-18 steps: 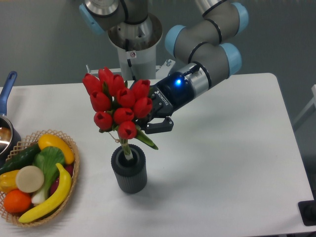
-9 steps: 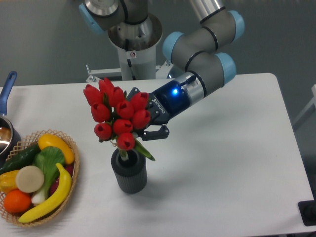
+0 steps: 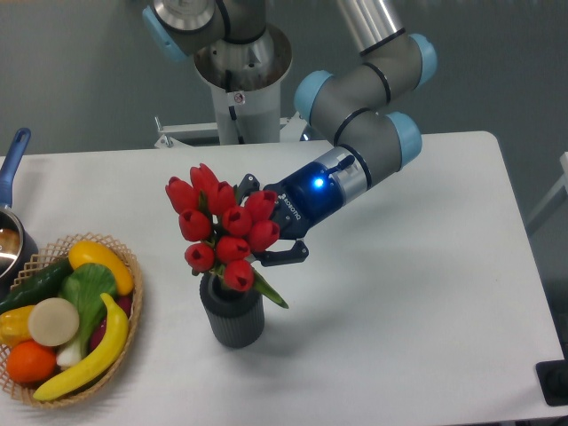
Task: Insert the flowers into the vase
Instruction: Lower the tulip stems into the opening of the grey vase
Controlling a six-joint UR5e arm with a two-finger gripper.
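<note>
Gripper (image 3: 263,232): sat just left of the frame's centre, its black fingers clamped on the flowers from the right side; one finger (image 3: 286,254) showed below the bunch, the other was mostly hidden behind the buds.
Table (image 3: 417,293): white top that filled most of the lower frame, from the left edge to the right.
Arm (image 3: 359,133): grey tubes with pale blue joint caps, coming down from the top centre and bending left toward the middle; a blue light glowed on the wrist.
Basket (image 3: 133,306): woven, at the lower left corner, well apart from the vase; it held a yellow banana, an orange, green vegetables and a pale round piece.
Flowers (image 3: 224,232): red tulip bunch in the centre-left, tilted with the buds leaning toward the upper left; the stems went down into the mouth of the vase, the lowest bud sat just above the rim, and a green leaf stuck out to the lower right over the rim.
Vase (image 3: 232,319): dark grey ribbed cylinder, upright on the table below the bunch, left of centre and low in the frame.
Pan (image 3: 11,200): blue-handled, cut off by the left edge, above the basket.
</note>
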